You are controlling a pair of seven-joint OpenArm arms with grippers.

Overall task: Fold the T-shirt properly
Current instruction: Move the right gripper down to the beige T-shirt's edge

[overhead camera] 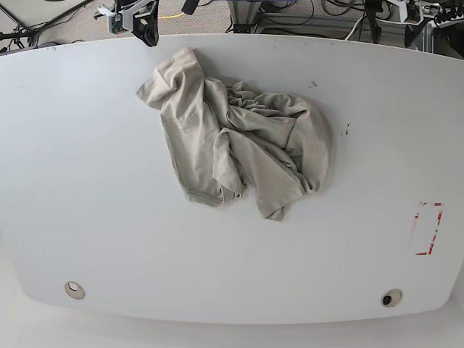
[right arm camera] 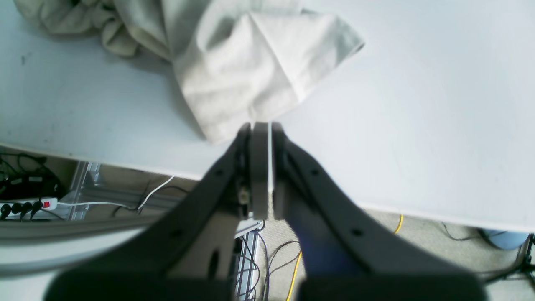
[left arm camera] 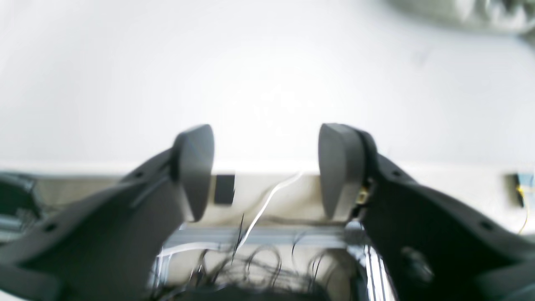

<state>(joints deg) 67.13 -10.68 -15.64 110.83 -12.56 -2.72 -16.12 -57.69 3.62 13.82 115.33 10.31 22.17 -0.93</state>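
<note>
Lying crumpled near the middle of the white tabletop point(overhead camera: 87, 217), the beige T-shirt point(overhead camera: 239, 148) is bunched into wrinkled folds, one sleeve pointing toward the far edge; no label or lettering can be read on it. A red-outlined rectangle point(overhead camera: 428, 228) marks the tabletop's right side, well apart from the cloth. The right claw point(right arm camera: 261, 127) is clenched empty just short of the sleeve's hem, while the left claw point(left arm camera: 267, 167) stands released, grasping nothing

T-shirt point(overhead camera: 239, 145): plain beige, no print seen | worktop point(overhead camera: 94, 181): white, red-edged rectangle marked at right of frame | left gripper point(left arm camera: 266, 167) and right gripper point(right arm camera: 261, 129): dark grey
</note>
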